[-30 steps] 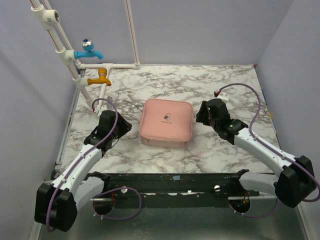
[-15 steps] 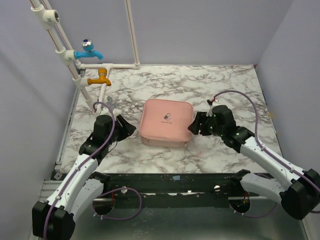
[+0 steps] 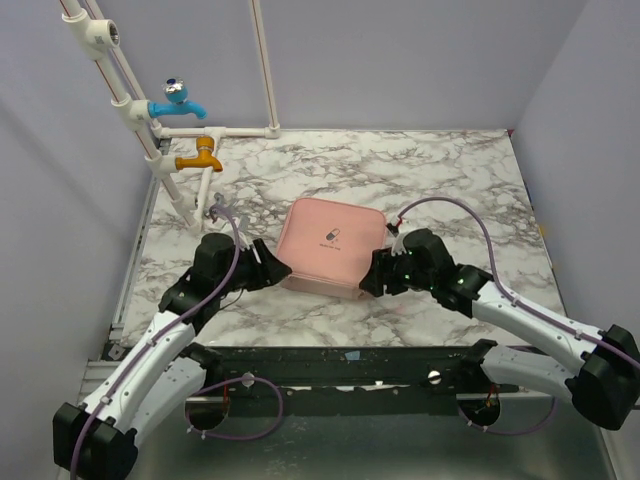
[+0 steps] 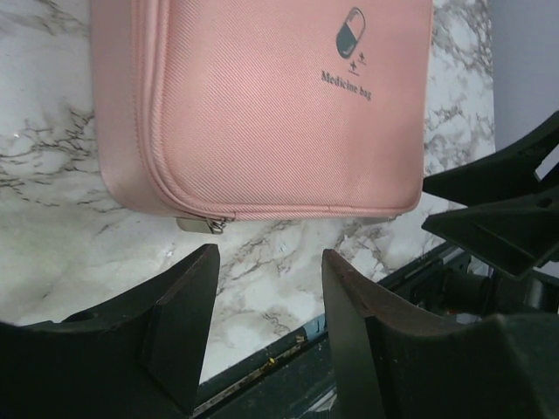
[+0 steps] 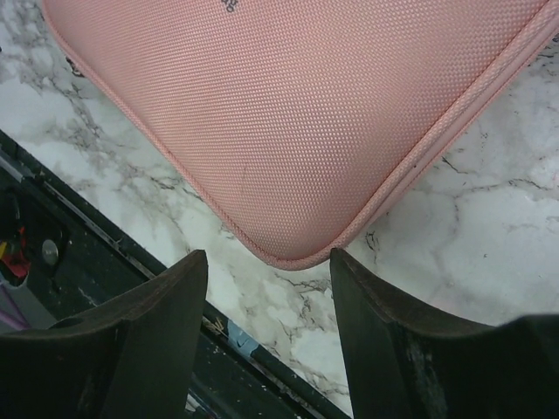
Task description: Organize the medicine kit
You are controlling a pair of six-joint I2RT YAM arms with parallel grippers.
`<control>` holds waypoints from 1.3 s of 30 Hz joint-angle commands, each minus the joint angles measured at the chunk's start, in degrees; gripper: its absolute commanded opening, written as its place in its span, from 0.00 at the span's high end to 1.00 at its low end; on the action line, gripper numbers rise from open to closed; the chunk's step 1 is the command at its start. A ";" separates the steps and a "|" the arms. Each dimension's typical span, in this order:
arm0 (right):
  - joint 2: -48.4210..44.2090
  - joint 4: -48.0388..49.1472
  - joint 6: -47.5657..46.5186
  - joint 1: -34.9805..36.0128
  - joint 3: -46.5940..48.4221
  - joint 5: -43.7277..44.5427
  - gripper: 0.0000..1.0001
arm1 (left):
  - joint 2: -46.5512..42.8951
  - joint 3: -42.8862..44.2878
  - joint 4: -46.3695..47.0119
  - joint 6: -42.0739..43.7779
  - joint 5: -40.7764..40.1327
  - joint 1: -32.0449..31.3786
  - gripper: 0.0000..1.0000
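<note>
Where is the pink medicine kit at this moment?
In the top view, the medicine kit lies closed in the middle of the marble table, its near corners flanked by the left tool and the right tool.

— What's lying there?
— A pale pink soft fabric zip case with rounded corners (image 3: pixel 330 247), zipped shut, flat and lid-up in the middle of the white marble tabletop (image 3: pixel 450 170), turned slightly askew.
— Any markings?
— A dark pill logo (image 4: pixel 350 31) above "Medicine bag"; a metal zip pull (image 4: pixel 203 224) at one corner.
</note>
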 commanded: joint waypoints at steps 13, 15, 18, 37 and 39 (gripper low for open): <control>-3.00 -5.98 1.86 3.80 -2.75 8.69 0.40 | 10.04 7.14 2.74 -1.49 -4.38 -13.20 0.45; -3.33 -4.58 3.11 4.42 -4.05 7.90 0.40 | 11.46 7.74 3.21 -1.55 -4.34 -13.47 0.45; -3.30 -1.82 4.45 5.23 -5.41 7.21 0.40 | 13.01 8.33 3.73 -1.44 -4.32 -13.62 0.45; 4.58 8.23 5.88 15.14 -5.49 26.25 0.46 | 17.72 9.57 4.96 -1.55 -6.08 -13.86 0.44; 4.57 9.75 6.11 15.20 -6.17 27.46 0.48 | 18.00 9.75 4.96 -1.42 -6.08 -13.79 0.43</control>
